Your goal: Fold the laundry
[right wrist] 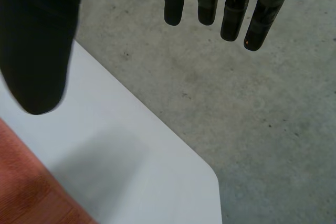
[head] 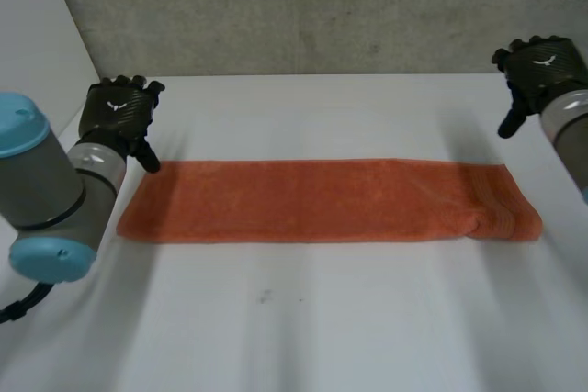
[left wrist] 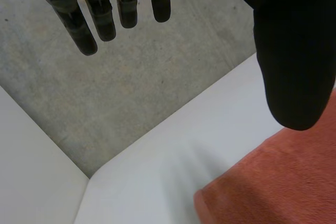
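Note:
An orange towel (head: 331, 201) lies folded into a long flat strip across the middle of the white table (head: 303, 319). My left hand (head: 118, 115) hovers above the towel's left end, fingers (left wrist: 100, 17) straight and thumb apart, open and holding nothing. In its wrist view the towel's corner (left wrist: 273, 182) lies below the thumb. My right hand (head: 537, 69) hangs above and behind the towel's right end, open as well, with straight fingers (right wrist: 231, 11). A strip of towel (right wrist: 31, 192) lies under its thumb.
A grey concrete wall (head: 303, 6) stands behind the table's far edge. A white side panel (head: 41, 34) rises at the left. The table's far right corner (right wrist: 210, 182) lies below my right hand's fingers. Bare tabletop stretches in front of the towel.

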{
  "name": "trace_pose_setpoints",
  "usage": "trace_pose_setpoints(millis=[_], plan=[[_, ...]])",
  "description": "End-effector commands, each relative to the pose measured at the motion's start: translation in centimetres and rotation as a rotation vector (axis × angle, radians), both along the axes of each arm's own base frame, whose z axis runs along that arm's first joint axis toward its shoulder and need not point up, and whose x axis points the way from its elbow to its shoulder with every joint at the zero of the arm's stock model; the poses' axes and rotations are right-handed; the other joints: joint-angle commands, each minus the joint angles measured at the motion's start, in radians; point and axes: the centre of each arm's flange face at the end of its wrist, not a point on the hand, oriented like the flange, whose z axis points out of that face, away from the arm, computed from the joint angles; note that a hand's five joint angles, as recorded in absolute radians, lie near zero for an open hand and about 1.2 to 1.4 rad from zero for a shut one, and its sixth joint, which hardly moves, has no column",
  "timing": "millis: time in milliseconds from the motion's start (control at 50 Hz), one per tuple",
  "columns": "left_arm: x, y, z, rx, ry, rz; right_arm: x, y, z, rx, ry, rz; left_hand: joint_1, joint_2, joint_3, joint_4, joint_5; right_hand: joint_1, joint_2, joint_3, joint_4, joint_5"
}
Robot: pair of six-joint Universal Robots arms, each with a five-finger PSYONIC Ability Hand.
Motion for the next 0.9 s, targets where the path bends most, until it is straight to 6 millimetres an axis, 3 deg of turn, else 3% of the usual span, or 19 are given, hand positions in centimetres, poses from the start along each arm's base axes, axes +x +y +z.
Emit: trace_pose_setpoints(millis=[20,220,260,300,360,420,500,520,540,560,600,680,820,860,900], plan=[[0.7,2.4,0.0,0.048,0.089,0.002,-3.0,3.9,-0.7,0.085,-0.007,-0.037,-0.019,-0.029,-0.044,-0.031,-0.05,-0.036,-0.049,-0.039,-0.061,-0.067],[1.0,3.5,-1.7,0.13,0.158,0.01,-4.9,6.0,-5.8,0.275,-0.023,-0.029,-0.019,-0.029,-0.044,-0.031,-0.05,0.03,0.016,0.026,0.004,-0.001],[1.1,3.6,-2.0,0.138,0.156,0.011,-5.0,6.0,-6.2,0.289,-0.027,-0.025,-0.019,-0.029,-0.044,-0.031,-0.05,0.051,0.038,0.048,0.025,0.02],[1.1,3.7,-2.2,0.144,0.154,0.011,-5.3,5.8,-8.8,0.362,-0.039,-0.015,-0.019,-0.029,-0.044,-0.031,-0.05,0.086,0.073,0.083,0.06,0.055],[1.1,3.8,-2.4,0.148,0.155,0.012,-5.3,5.4,-10.9,0.409,-0.04,-0.003,-0.019,-0.029,-0.044,-0.031,-0.05,0.174,0.16,0.171,0.148,0.143],[1.1,3.8,-2.5,0.149,0.153,0.012,-5.4,5.0,-11.9,0.418,-0.039,0.0,-0.019,-0.029,-0.044,-0.031,-0.05,0.195,0.181,0.192,0.169,0.164],[1.1,3.8,-2.6,0.134,0.157,0.01,-5.6,4.1,-12.5,0.396,-0.035,-0.006,-0.019,-0.029,-0.044,-0.031,-0.05,0.371,0.358,0.368,0.345,0.34],[1.1,3.8,-2.6,0.134,0.157,0.01,-5.9,3.7,-12.8,0.385,-0.036,-0.012,-0.019,-0.029,-0.044,-0.031,-0.05,0.531,0.517,0.528,0.505,0.5],[1.1,3.8,-2.6,0.134,0.157,0.01,-6.2,3.2,-13.1,0.377,-0.038,-0.02,-0.019,-0.029,-0.044,-0.031,-0.05,0.873,0.859,0.869,0.847,0.841],[1.1,3.9,-2.7,0.135,0.157,0.01,-6.5,3.0,-13.2,0.372,-0.035,-0.031,-0.019,-0.029,-0.044,-0.031,-0.05,1.129,1.115,1.126,1.103,1.098],[1.1,3.9,-2.7,0.137,0.156,0.01,-6.9,2.4,-13.2,0.357,-0.033,-0.051,-0.019,-0.029,-0.044,-0.031,-0.05,1.186,1.172,1.182,1.16,1.154],[1.2,4.0,-2.7,0.137,0.156,0.01,-8.3,1.3,-12.7,0.332,0.004,-0.117,-0.019,-0.029,-0.044,-0.031,-0.05,1.186,1.173,1.183,1.16,1.155],[1.2,4.1,-2.7,0.138,0.156,0.011,-13.7,-1.4,-10.0,0.218,0.269,-0.376,-0.019,-0.029,-0.044,-0.031,-0.05,1.186,1.173,1.183,1.16,1.155],[1.2,4.1,-2.7,0.138,0.156,0.011,-14.1,-1.8,-9.5,0.198,0.316,-0.38,-0.019,-0.029,-0.044,-0.031,-0.05,1.186,1.173,1.183,1.16,1.155],[1.2,4.2,-2.7,0.138,0.156,0.011,-13.3,-2.2,-7.6,0.141,0.348,-0.366,-0.019,-0.029,-0.044,-0.031,-0.05,1.186,1.173,1.183,1.16,1.155]])
